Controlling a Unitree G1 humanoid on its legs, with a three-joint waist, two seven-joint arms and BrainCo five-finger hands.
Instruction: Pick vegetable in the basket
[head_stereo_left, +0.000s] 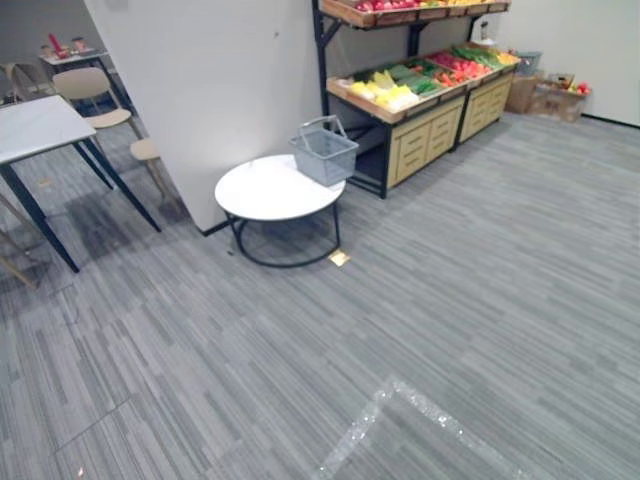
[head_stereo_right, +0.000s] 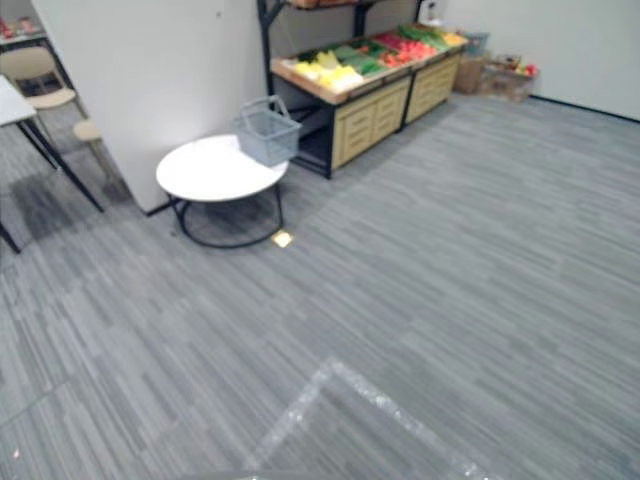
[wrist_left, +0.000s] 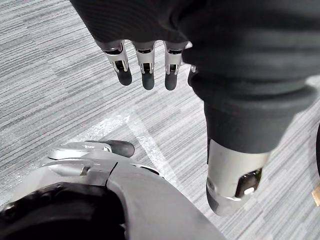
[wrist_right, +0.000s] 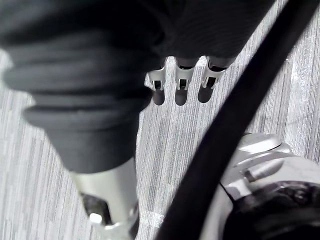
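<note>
The left hand (wrist_left: 146, 64) hangs over the grey carpet floor (head_stereo_left: 470, 300) with its fingers (wrist_left: 123, 67) relaxed and straight, grasping nothing. That fits a robot standing well apart from its work, with nothing in reach.

Far across the floor, a round white bench (head_stereo_left: 262, 192) stands against the white partition wall (head_stereo_left: 210, 90). The grey wire basket (head_stereo_left: 324, 152) sits on the bench's edge nearest the produce shelf (head_stereo_left: 425, 125), handle raised, and looks empty. It is probably put there so that anything taken from the shelf has only a short way to go. Just right of it, the vegetables (head_stereo_left: 412, 80) lie in the shelf's sloped lower tray in rows of yellow, green and red, tilted forward for easy picking. None is in the basket yet.

The right hand (wrist_right: 178, 82) hangs likewise, its fingers (wrist_right: 156, 85) loose and empty.

No label or writing can be read on the basket, shelf or produce.
</note>
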